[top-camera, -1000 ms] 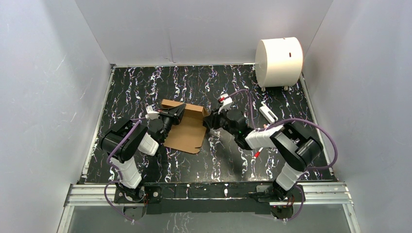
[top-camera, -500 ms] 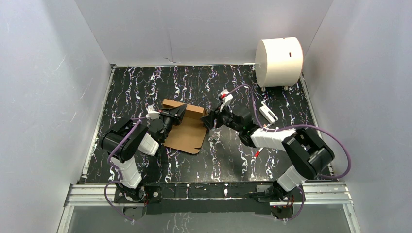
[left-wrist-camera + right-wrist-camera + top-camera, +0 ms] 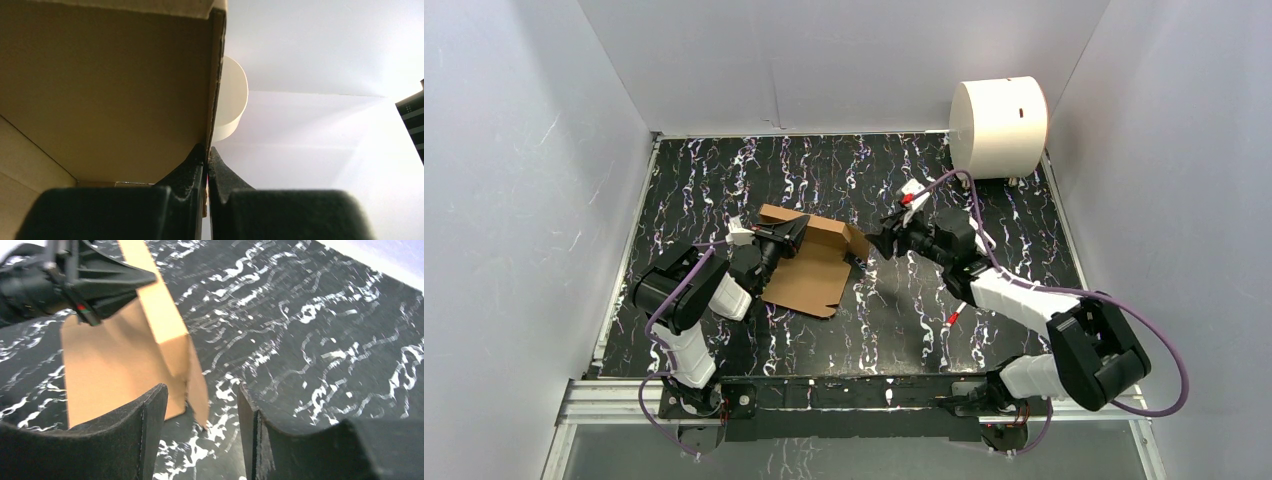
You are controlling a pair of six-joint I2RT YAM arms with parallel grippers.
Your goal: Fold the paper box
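Note:
The paper box [image 3: 809, 270] is a brown cardboard piece lying mid-table, its back and right flaps raised. My left gripper [image 3: 797, 227] is shut on the upright back flap. In the left wrist view the fingertips [image 3: 206, 156] pinch the cardboard edge, and the brown panel [image 3: 110, 90] fills the left half. My right gripper [image 3: 876, 243] hangs open just right of the raised right flap. In the right wrist view its jaws [image 3: 200, 402] stand wide apart, with the flap's corner [image 3: 197, 390] a little ahead of them, untouched. The left gripper [image 3: 100, 282] shows on the far flap.
A large white cylinder [image 3: 998, 128] stands at the back right corner; it also shows past the cardboard as the white cylinder [image 3: 230, 100]. A small red-and-white object [image 3: 954, 318] lies under the right arm. White walls enclose the black marbled table [image 3: 754, 170] on three sides.
My right gripper opened, letting go of the right flap, and drew back to the right with its arm swinging outward. The left gripper and the box stayed put.

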